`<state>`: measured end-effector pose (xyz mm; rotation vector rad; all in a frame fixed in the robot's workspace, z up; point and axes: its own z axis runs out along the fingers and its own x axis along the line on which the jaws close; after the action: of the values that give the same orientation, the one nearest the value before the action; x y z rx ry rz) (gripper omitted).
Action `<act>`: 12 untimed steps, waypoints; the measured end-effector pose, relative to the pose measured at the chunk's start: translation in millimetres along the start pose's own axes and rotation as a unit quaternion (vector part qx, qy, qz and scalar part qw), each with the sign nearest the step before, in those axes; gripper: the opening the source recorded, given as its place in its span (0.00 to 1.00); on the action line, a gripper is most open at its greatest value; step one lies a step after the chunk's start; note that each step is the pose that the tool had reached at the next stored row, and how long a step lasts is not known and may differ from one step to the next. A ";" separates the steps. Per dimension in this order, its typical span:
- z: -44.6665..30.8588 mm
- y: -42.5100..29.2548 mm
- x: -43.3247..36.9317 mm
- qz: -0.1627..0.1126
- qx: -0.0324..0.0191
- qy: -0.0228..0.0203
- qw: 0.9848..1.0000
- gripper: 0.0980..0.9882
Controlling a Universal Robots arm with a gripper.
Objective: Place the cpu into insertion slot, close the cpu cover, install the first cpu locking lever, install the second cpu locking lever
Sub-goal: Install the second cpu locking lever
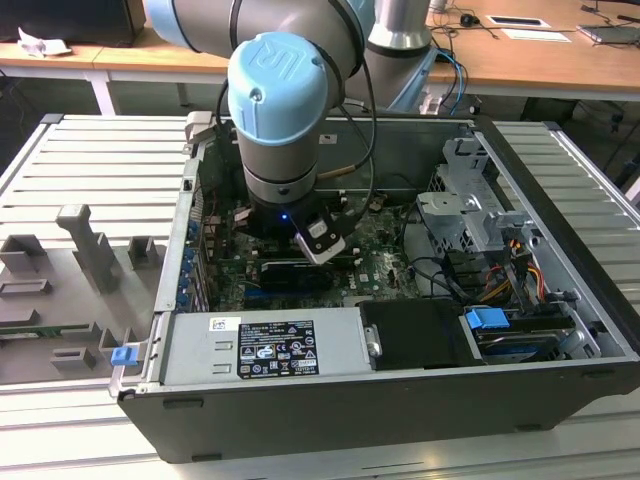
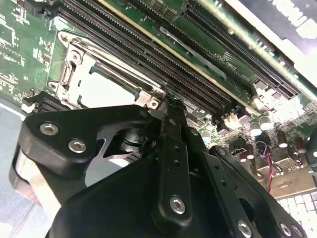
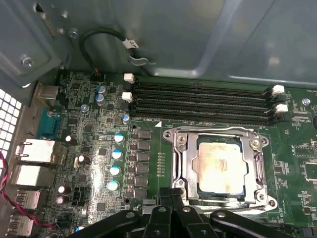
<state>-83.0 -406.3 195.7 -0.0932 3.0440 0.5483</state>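
1. The cpu [image 3: 220, 168] lies flat in the slot [image 3: 184, 171], its pale metal top showing through the square cut-out of the cover [image 3: 257, 163], which is down over it.
2. In the second wrist view the cpu [image 2: 101, 91] shows as a bright patch framed by the cover [image 2: 74, 62], just beyond the gripper's tips.
3. The gripper [image 3: 171, 194] sits at the socket's near edge, its black fingers [image 3: 164, 198] pressed together into one narrow point beside the cover's corner; nothing is pinched between them that I can see.
4. In the second wrist view the same gripper [image 2: 171, 106] ends right by a screw at the frame's corner; whether it touches the metal I cannot tell.
5. Past the socket from the gripper run four long black memory slots [image 3: 198, 101] with white clips at their ends.
6. To one side of the gripper stand small blue-topped capacitors [image 3: 116, 153] in a row, and further off the metal rear ports [image 3: 34, 151] of the board [image 3: 89, 124].
7. Beyond the memory slots rises the grey case wall [image 3: 198, 34] with a looped black cable [image 3: 99, 39].
8. In the exterior view the arm [image 1: 285, 110] reaches down into the open case [image 1: 560, 250], with the power supply [image 1: 260, 345] on the near side and a grey fixture tray [image 1: 70, 270] at the exterior view's left.
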 end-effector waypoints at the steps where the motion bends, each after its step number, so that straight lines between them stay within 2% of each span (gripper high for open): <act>1: 0.0 0.0 0.0 0.000 -0.005 0.000 1.000 0.01; 3: -1.7 0.5 -0.1 0.000 -0.006 0.000 1.000 0.01; 8: -29.0 10.7 -1.7 0.000 -0.007 0.000 1.000 0.01; 12: -39.8 14.9 -3.6 0.000 -0.008 0.000 1.000 0.01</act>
<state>-81.8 -406.1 238.3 -0.0926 3.0396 0.5718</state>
